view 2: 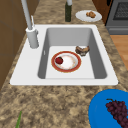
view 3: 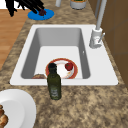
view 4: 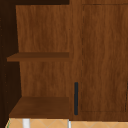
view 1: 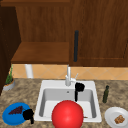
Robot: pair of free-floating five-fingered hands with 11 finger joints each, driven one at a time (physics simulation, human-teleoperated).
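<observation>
Hovering right hand [view 1: 79, 87], fingers [view 1: 75, 96] down.

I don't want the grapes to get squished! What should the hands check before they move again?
1. Grapes lie on the blue plate: ok.
2. Left hand is at that plate's edge: ok.
3. Grapes gripped: not ok; the fingers are spread straight near them.
4. Fingers touching the grapes: cannot tell.
5. Right hand is away, over the sink beside the faucet: ok.
6. Bottle upright on the counter: ok.
</observation>
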